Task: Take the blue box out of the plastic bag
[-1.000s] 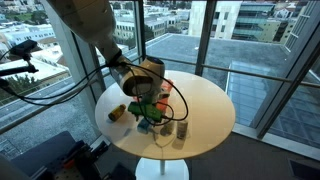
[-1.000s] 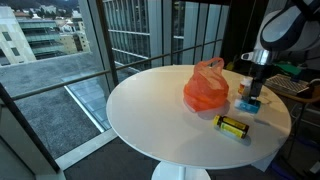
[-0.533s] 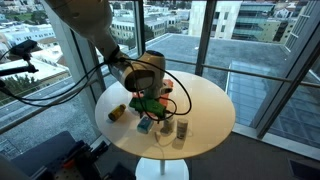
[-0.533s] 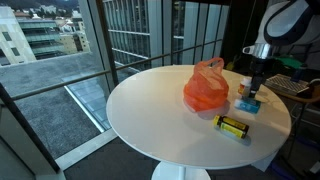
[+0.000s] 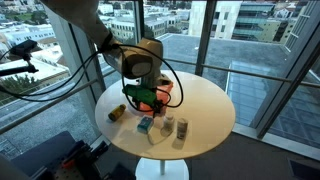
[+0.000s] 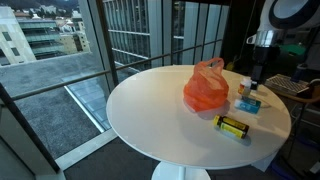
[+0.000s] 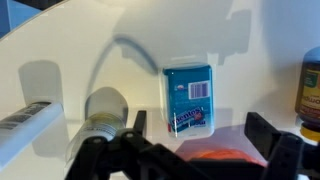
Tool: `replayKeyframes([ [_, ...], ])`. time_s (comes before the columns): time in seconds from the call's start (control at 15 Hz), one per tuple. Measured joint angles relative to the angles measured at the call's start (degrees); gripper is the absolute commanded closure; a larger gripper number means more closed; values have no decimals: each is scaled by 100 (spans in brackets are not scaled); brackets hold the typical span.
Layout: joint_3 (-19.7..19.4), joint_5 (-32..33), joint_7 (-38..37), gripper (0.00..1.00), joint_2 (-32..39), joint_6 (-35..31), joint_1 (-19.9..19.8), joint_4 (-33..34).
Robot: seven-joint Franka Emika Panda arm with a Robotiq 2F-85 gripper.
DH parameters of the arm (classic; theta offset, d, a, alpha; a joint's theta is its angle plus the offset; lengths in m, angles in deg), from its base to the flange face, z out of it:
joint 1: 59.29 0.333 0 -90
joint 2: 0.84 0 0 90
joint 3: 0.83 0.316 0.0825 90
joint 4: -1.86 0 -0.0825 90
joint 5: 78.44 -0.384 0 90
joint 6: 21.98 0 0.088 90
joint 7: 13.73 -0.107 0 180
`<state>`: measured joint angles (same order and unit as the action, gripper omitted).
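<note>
The blue box (image 7: 190, 98) lies flat on the white round table, outside the bag, label up; it also shows in both exterior views (image 5: 146, 124) (image 6: 248, 104). The red-orange plastic bag (image 6: 206, 88) stands crumpled beside it, mostly hidden behind the arm in an exterior view (image 5: 163, 90). My gripper (image 7: 200, 135) hangs open and empty a little above the box, with one finger to each side of it. It also shows in both exterior views (image 5: 147, 107) (image 6: 256, 86).
Two pale bottles (image 5: 168, 125) (image 5: 182, 130) stand next to the box. An orange-yellow object (image 6: 233, 127) lies near the table's edge (image 6: 150, 140). Glass walls surround the table.
My gripper has risen straight up from the blue box, which stays on the table. The bag has not moved.
</note>
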<state>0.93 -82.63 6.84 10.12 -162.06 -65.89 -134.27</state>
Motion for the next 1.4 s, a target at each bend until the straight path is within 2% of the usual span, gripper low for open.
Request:
replayKeyframes([
  [0.4,-93,201,-566,0,-868,505,141,-146],
  [0.8,-206,313,-601,0,-1834,1284,141,-162],
  [1.13,-229,511,-743,0,-2523,1527,143,-158],
  [1.4,-229,531,-785,0,-2779,1606,167,-166],
])
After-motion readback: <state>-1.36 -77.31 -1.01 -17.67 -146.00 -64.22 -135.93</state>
